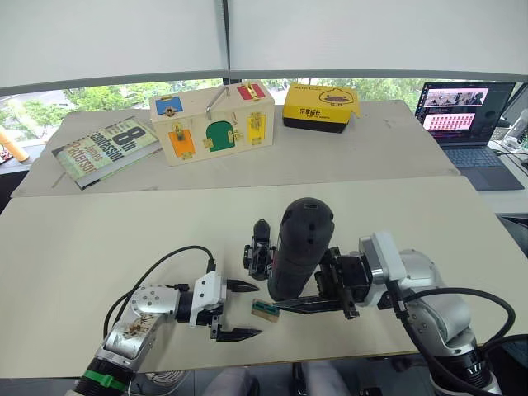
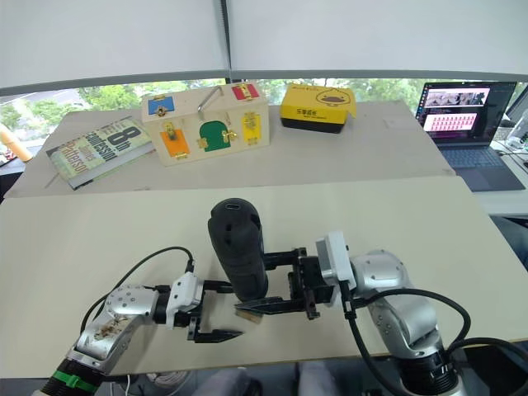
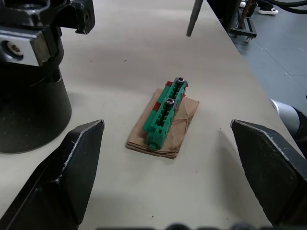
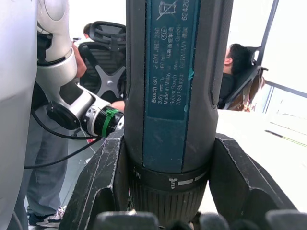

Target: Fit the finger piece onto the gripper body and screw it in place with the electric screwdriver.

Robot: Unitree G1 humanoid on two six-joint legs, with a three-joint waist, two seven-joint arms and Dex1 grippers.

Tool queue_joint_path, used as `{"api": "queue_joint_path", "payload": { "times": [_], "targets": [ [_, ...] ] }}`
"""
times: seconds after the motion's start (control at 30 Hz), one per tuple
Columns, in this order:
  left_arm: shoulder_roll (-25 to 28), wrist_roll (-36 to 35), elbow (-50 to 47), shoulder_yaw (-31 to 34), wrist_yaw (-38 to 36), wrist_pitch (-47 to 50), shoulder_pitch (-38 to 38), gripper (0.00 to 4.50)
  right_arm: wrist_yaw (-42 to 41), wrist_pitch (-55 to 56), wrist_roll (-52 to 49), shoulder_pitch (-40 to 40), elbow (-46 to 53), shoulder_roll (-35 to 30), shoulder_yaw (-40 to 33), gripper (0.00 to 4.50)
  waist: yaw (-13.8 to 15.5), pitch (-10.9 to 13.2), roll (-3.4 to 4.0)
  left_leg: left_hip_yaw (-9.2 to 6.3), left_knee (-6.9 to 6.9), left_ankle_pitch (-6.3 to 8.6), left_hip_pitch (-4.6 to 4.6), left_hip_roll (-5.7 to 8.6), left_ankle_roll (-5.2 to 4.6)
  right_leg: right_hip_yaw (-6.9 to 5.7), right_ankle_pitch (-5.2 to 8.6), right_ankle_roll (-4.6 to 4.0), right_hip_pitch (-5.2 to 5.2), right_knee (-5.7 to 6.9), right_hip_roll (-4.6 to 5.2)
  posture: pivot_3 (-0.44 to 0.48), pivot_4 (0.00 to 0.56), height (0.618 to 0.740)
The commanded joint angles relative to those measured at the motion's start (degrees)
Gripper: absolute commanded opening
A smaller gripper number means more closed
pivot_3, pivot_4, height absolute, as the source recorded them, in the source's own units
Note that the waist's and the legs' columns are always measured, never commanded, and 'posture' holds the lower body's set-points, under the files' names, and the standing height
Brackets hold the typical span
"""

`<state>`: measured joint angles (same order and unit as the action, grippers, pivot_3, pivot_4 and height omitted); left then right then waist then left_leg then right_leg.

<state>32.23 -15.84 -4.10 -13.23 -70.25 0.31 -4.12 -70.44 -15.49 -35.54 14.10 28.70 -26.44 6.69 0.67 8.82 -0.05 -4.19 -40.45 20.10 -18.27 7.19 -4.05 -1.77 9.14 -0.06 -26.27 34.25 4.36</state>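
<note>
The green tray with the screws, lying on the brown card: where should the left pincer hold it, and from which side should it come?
Probably by its two long side walls, near the middle. The green screw tray is long and narrow and lies flat on the table, with two screws standing in its far end. The open left pincer already has one finger on each side of it, so it can come along the tray's length from the near end, clear of the screws.

Office, laptop [image 1: 466, 115], office chairs [image 4: 108, 57], window blinds [image 1: 247, 37]

The electric screwdriver [image 1: 299, 247] hides part of the gripper body [image 1: 261, 257] and its own tip. The laptop [image 1: 467, 124] runs past the edge.
</note>
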Motion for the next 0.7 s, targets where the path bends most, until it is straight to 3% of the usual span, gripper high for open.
{"api": "queue_joint_path", "payload": {
  "times": [0.03, 0.7],
  "targets": [
    [0.23, 0.15, -1.2, -1.42, -0.02, 0.69, 1.24, 4.5, -0.81, 2.32, -0.77, 1.22, 0.65, -0.12, 0.32, 1.9, 0.0, 0.0, 0.0, 0.0, 0.0, 0.0, 0.0, 0.0, 0.0, 0.01, 0.0, 0.0, 0.0, 0.0, 0.0, 0.0, 0.15, 0.74],
    [-0.03, 1.75, 1.57, -1.94, 1.91, -1.99, 2.22, 4.5, -1.96, 5.37, 2.01, 0.86, -3.89, 0.2, 3.25, 1.9, 0.03, -0.06, 0.09, 0.0, -0.01, -0.07, 0.04, -0.01, -0.13, 0.28, 0.0, 0.0, 0.04, 0.01, 0.0, 0.0, 0.15, 0.74]
  ]
}}
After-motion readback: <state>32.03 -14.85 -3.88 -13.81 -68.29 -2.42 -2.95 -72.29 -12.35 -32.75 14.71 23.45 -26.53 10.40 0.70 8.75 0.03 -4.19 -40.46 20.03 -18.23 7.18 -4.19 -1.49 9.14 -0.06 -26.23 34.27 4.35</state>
